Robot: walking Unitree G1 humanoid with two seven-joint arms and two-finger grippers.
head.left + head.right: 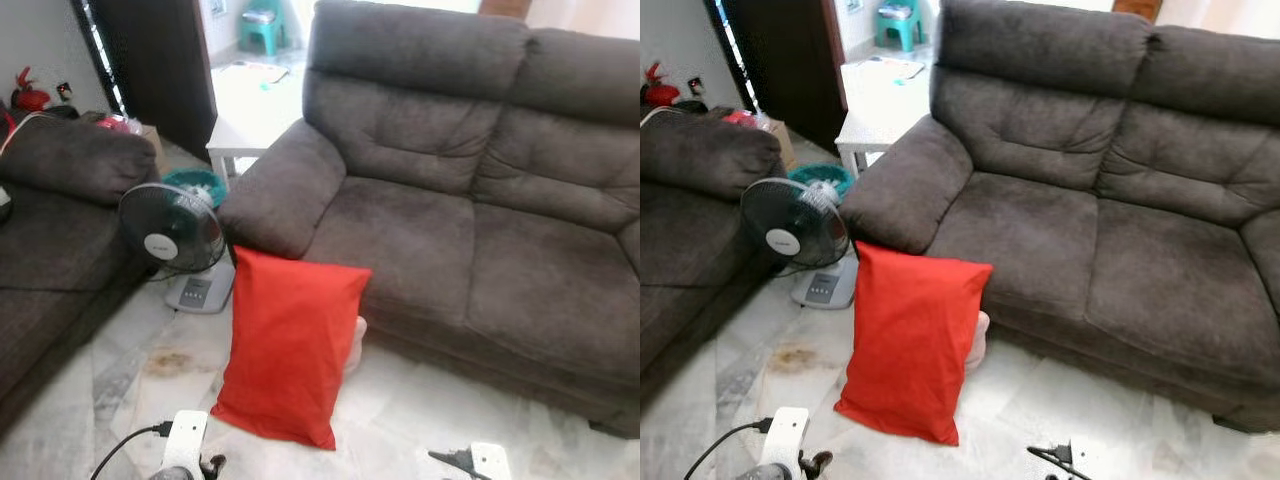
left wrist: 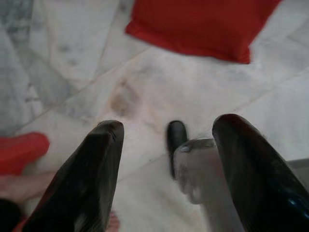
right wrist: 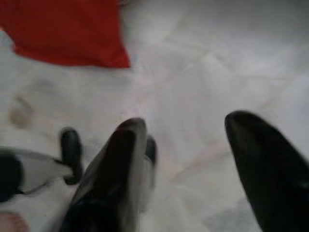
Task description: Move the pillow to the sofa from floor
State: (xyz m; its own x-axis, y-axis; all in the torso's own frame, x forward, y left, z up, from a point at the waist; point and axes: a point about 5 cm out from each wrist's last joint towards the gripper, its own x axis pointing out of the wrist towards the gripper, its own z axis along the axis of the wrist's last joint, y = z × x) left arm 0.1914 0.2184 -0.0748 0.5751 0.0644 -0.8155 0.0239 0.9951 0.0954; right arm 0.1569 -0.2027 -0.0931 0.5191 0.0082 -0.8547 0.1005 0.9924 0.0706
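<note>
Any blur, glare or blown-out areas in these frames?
Left and right eye views: mostly sharp; the table top by the doorway is blown out white. Left wrist view: left gripper fingers soft, pillow slightly blurred. Right wrist view: blurrier, right gripper fingers smeared; marble floor washed pale.

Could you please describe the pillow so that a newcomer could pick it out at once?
Find the dark grey sofa, then its left armrest. The pillow stands on the pale floor, leaning against the sofa front beside a small fan. It is the scene's one big bright red thing.
</note>
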